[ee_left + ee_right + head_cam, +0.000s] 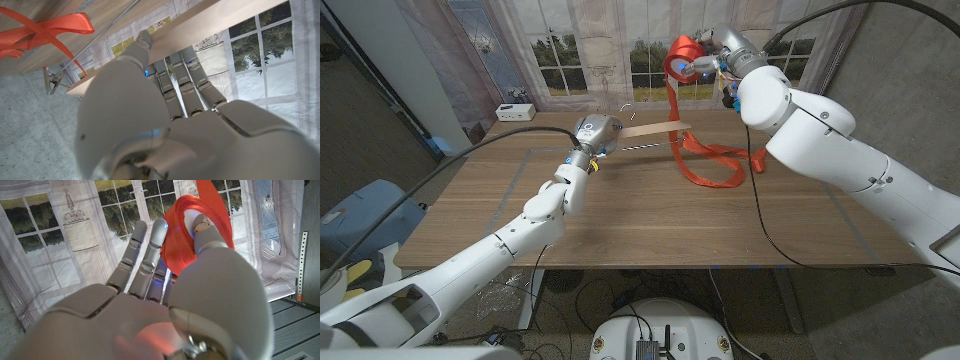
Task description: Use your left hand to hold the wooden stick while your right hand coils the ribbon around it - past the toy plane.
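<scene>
The wooden stick point(655, 128) looks light and stiff — best gripped partway along, as the left hand point(594, 134) does now, its long axis running level across the bench point(650, 220) toward the right arm. The ribbon point(705, 160) is soft and limp; the right hand point(705, 62) grasps a wound roll raised high, the tail trailing down to the bench beside the stick's free end.

Ribbon point(705, 160) noted as bright orange-red; stick point(655, 128) pale wood; table point(650, 220) brown woodgrain; hands point(592, 135) silver-grey.
</scene>
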You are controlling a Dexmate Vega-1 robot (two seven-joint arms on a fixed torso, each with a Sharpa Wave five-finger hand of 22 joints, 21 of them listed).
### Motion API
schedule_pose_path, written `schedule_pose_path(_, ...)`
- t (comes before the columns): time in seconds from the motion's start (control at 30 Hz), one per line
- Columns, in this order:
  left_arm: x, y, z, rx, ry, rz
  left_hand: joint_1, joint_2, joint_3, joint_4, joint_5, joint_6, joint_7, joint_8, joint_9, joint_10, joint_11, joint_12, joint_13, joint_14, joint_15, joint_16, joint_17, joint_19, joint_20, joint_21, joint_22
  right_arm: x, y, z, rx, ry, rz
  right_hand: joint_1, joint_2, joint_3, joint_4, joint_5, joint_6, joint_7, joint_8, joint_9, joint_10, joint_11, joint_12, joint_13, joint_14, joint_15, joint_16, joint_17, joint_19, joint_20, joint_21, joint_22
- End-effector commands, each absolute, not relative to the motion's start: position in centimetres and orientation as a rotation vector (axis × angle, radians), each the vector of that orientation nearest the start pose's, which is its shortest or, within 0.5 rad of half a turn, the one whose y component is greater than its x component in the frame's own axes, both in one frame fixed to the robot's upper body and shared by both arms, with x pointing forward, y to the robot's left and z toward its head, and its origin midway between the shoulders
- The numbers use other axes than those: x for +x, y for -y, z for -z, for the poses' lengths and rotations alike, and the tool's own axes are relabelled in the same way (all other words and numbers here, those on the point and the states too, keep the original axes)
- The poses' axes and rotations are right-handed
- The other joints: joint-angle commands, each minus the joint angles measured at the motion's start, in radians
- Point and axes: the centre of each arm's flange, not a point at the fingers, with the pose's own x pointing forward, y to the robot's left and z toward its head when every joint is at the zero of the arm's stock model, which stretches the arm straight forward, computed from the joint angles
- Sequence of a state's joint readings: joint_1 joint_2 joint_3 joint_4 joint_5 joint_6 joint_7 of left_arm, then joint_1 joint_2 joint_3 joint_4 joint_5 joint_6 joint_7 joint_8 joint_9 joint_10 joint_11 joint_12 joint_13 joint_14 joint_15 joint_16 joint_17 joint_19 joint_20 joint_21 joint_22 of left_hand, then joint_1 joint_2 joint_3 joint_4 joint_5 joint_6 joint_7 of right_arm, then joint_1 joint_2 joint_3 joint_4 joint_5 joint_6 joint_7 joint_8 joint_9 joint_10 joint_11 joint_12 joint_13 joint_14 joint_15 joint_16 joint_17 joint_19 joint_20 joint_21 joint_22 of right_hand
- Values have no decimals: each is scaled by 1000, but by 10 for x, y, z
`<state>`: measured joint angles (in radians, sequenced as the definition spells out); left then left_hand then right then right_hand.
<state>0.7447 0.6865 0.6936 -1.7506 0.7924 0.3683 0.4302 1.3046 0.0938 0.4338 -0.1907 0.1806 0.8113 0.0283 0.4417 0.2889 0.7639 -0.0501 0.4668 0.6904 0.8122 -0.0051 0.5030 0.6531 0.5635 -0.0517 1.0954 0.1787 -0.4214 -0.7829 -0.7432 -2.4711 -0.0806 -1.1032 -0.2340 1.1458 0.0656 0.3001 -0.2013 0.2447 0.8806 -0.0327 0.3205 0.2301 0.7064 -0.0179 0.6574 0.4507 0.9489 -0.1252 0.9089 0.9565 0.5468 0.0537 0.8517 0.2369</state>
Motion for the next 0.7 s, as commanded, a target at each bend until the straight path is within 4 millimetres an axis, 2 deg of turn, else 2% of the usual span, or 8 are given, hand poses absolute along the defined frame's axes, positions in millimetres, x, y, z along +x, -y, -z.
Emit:
schedule_pose_path(0.03,588,-181,-60,1401,952,-473,40,41,35,24,10,33,-21,4,46,31,-24,-3,3,108,-213,2,5,-2,-61,9,2,405,128,-173,-992,775,192,12,20,45,36,11,262,113,-5,95,321,5,322,182,13,-7,-2,3,1,2,12,0)
schedule_pose_path(0.4,590,-173,-70,1379,986,-518,40,39,38,23,12,33,-17,2,48,34,-21,-6,5,114,-215,-1,7,1,-61,16,2,382,129,-147,-967,754,190,13,19,45,35,13,263,114,-9,99,324,6,323,185,20,-6,2,-1,-1,4,25,-3)
schedule_pose_path(0.7,589,-163,-82,1342,1030,-578,39,35,42,21,15,38,-8,1,50,43,-22,-6,7,127,-212,-1,7,4,-59,24,2,374,138,-126,-931,721,166,13,14,51,33,20,270,117,-11,102,329,11,323,184,25,-1,0,-1,3,5,40,-6)
